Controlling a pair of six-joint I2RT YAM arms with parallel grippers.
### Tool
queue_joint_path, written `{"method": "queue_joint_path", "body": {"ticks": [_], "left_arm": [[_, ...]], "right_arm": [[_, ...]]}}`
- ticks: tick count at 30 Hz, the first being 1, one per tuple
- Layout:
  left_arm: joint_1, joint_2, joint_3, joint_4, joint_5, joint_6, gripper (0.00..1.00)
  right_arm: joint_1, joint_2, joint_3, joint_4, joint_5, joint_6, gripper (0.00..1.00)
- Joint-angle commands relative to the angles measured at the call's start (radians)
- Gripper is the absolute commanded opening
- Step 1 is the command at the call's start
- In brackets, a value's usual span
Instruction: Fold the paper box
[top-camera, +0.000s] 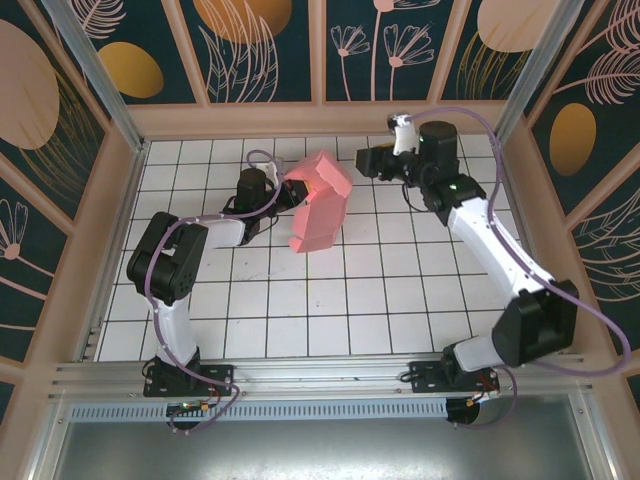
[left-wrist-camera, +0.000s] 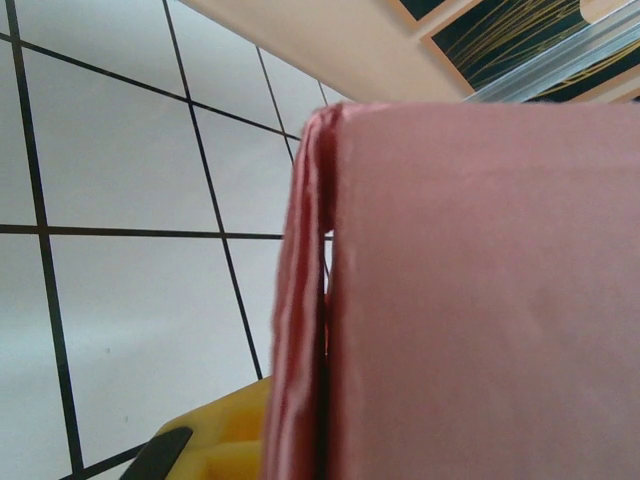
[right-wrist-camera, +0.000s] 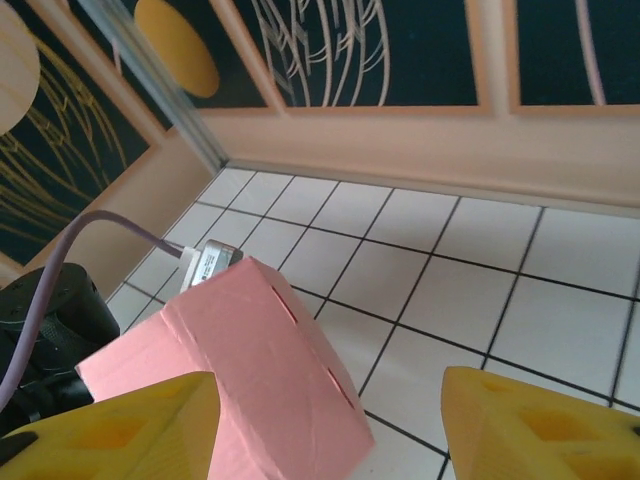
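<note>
Reaching toward 1 o'clock with left arm (top-camera: 175, 260) bent low; pinching an edge of the paper box (top-camera: 320, 205) between left fingers (left-wrist-camera: 220, 445). Propped partly folded on the desk (top-camera: 380, 300), toward 12 o'clock. Stretching toward 11 o'clock with right arm (top-camera: 495, 240); right fingers (right-wrist-camera: 530, 425) spread, empty, near the box's 2 o'clock side.

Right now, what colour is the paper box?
The paper box is plain pink, clearest in the top external view.

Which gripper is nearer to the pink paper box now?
Left. The left gripper is shut on the paper box at its left edge; the right gripper is open, close beside its right side.
</note>
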Motion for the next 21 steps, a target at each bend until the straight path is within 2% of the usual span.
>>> {"method": "queue_joint_path", "body": {"ticks": [1, 7, 10, 15, 18, 21], "left_arm": [[0.007, -0.026, -0.006, 0.051, 0.029, 0.023, 0.0], [0.007, -0.021, -0.003, 0.051, 0.032, 0.021, 0.0], [0.007, -0.014, -0.002, 0.049, 0.031, 0.02, 0.0], [0.007, -0.005, -0.001, 0.046, 0.028, 0.016, 0.0], [0.007, -0.002, 0.0, 0.046, 0.03, 0.015, 0.0], [0.007, 0.004, 0.002, 0.043, 0.031, 0.011, 0.0]], "right_arm": [[0.01, 0.081, 0.068, -0.085, -0.09, -0.066, 0.58], [0.058, 0.167, 0.139, -0.164, -0.106, -0.134, 0.43], [0.083, 0.196, 0.166, -0.214, -0.088, -0.153, 0.4], [0.12, 0.216, 0.197, -0.265, 0.009, -0.174, 0.3], [0.144, 0.219, 0.207, -0.282, 0.065, -0.185, 0.29], [0.171, 0.208, 0.209, -0.278, 0.197, -0.178, 0.25]]}}
